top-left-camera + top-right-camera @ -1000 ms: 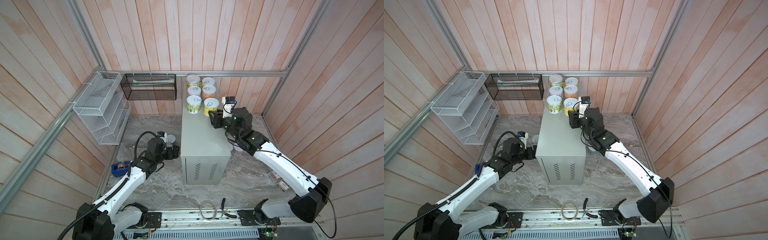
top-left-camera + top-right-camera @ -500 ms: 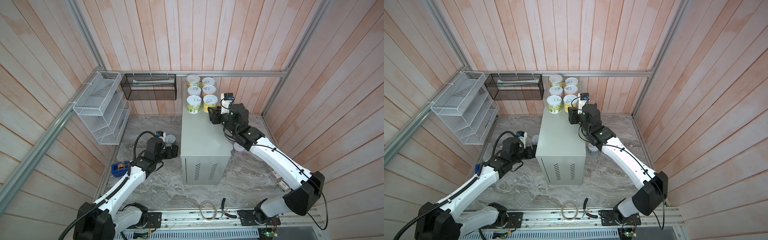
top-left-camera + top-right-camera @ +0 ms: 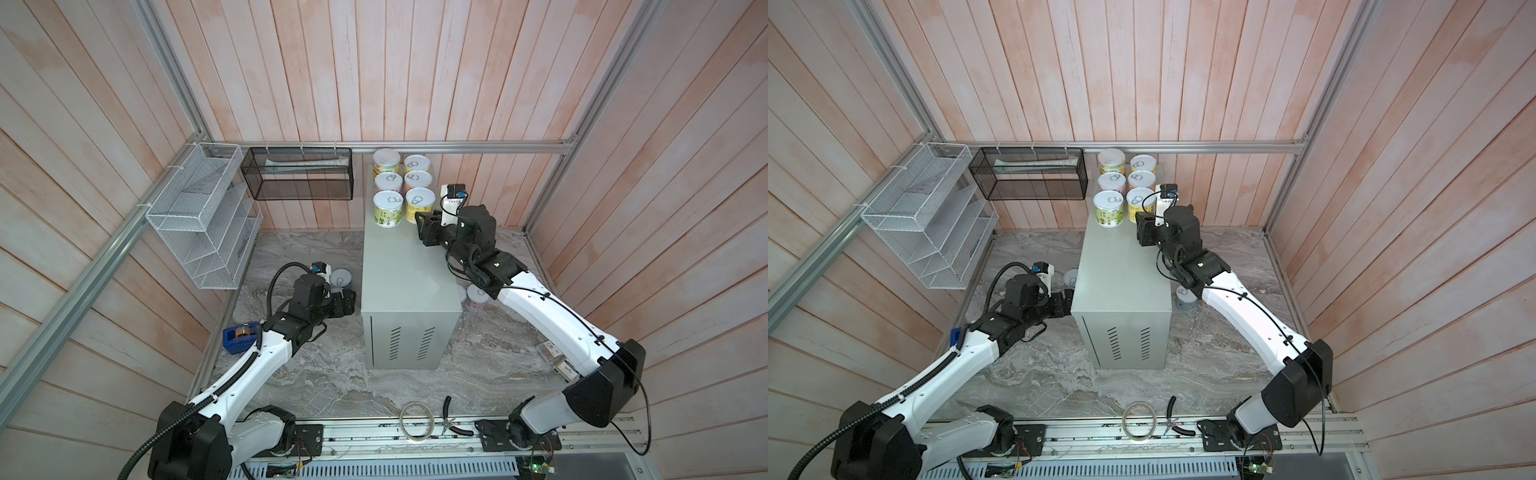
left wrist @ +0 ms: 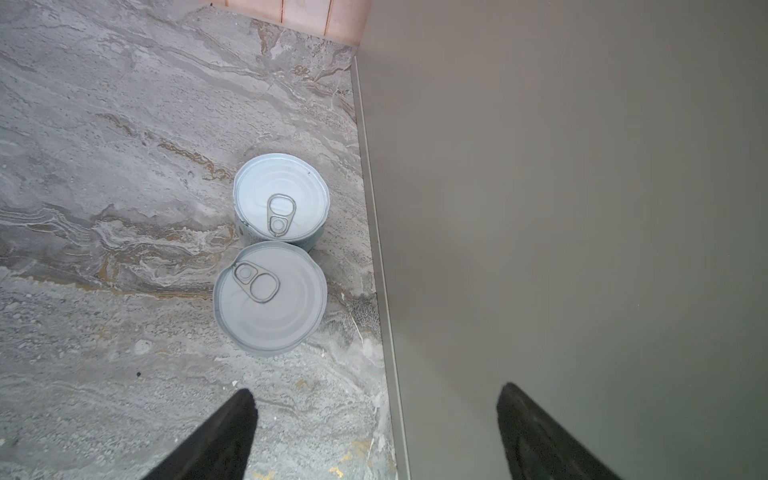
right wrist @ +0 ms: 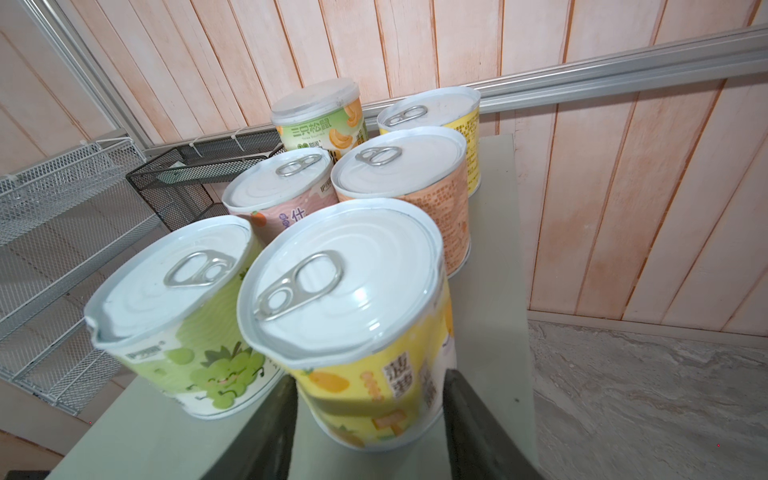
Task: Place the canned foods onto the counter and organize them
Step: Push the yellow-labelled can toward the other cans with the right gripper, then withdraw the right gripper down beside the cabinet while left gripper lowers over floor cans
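Six canned foods stand in two rows at the back of the counter [image 3: 407,266] [image 3: 1121,266]. My right gripper [image 5: 370,378] [image 3: 422,222] [image 3: 1141,226] is shut on the front yellow can [image 5: 353,299] [image 3: 420,200]. That can stands on the counter top beside the green-labelled can [image 5: 174,299], with a finger against each side of its base. My left gripper [image 4: 376,415] [image 3: 347,301] hangs open and empty low by the counter's left side. Ahead of it, two pale cans [image 4: 280,199] [image 4: 270,297] stand on the marble. Another can [image 3: 478,296] stands on the marble right of the counter, partly hidden by my right arm.
A white wire rack [image 3: 199,224] and a black mesh basket [image 3: 299,174] hang on the left and back walls. A blue tape dispenser [image 3: 239,336] lies by my left arm. A tape ring [image 3: 415,419] and pliers [image 3: 449,417] lie at the front edge.
My right gripper has carried the yellow can a little toward the back wall, into line beside the green-labelled can. The left arm has not moved.
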Robot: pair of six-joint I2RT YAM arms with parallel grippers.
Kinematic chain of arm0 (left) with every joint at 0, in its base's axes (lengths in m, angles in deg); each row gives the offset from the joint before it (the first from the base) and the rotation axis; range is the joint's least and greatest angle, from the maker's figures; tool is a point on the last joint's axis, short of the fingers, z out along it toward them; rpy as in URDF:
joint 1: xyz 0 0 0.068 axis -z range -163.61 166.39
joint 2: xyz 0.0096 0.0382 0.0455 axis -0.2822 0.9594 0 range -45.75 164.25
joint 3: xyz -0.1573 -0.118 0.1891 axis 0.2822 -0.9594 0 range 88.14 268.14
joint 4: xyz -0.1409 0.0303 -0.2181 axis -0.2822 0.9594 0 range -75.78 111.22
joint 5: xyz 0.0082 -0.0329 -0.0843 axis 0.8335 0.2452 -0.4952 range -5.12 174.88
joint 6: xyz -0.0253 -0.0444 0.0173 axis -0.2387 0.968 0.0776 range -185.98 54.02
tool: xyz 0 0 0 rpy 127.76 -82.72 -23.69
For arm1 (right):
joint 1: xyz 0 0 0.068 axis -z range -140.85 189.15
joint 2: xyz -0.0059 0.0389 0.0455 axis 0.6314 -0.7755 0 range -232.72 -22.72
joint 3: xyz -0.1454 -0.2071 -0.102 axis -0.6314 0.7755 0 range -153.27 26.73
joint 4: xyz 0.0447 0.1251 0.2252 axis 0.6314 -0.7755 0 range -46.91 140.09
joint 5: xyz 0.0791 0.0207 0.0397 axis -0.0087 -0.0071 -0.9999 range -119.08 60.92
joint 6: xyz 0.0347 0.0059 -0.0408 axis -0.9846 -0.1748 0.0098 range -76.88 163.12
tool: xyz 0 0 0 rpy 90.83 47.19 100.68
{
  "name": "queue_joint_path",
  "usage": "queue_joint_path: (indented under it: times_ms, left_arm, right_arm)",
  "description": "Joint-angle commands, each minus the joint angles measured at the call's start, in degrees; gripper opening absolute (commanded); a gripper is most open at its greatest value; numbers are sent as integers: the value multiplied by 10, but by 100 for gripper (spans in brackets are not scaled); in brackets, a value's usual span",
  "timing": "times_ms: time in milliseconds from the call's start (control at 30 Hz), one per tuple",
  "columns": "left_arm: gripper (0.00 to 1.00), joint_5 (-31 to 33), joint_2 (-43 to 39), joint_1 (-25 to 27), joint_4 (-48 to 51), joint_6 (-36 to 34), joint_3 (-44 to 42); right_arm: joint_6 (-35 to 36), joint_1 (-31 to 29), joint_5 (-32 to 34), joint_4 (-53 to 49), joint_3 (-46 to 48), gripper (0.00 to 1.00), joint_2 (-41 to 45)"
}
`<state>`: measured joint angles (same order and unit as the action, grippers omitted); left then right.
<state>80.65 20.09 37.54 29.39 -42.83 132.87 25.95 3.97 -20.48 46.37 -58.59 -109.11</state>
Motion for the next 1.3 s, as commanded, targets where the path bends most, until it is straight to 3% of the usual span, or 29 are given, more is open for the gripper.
queue_joint_path:
  times_ms: [0, 167, 267, 433, 533, 633, 833, 967, 1267]
  left_arm:
    - [93, 0, -2, -2, -10, -5, -12]
    - [94, 10, -10, -2, -5, -6, -16]
    - [95, 16, -20, -2, -3, -6, -17]
    - [96, 30, -30, -3, 4, -11, -6]
    - [96, 36, -21, -3, 11, -15, 7]
    - [98, 44, -19, -4, 20, -14, 17]
    - [100, 71, -33, -4, 40, -11, 14]
    - [100, 81, -28, -6, 53, -10, 8]
    - [100, 65, 51, -17, 67, -13, 25]
  right_arm:
    - [-16, 1, -16, -32, 9, 55, -17]
    - [-24, 1, -22, -39, 28, 55, 10]
    - [0, 2, -72, -43, 48, 60, 50]
    - [32, 1, -83, -126, 21, 66, 103]
    - [32, 2, -54, -134, 46, 71, 159]
    - [25, 3, 0, -115, 110, 84, 229]
    - [-43, 44, 82, -137, 223, 85, 326]
    - [-77, 82, 91, -144, 289, 86, 374]
    - [-102, 157, -44, -87, 379, 92, 363]
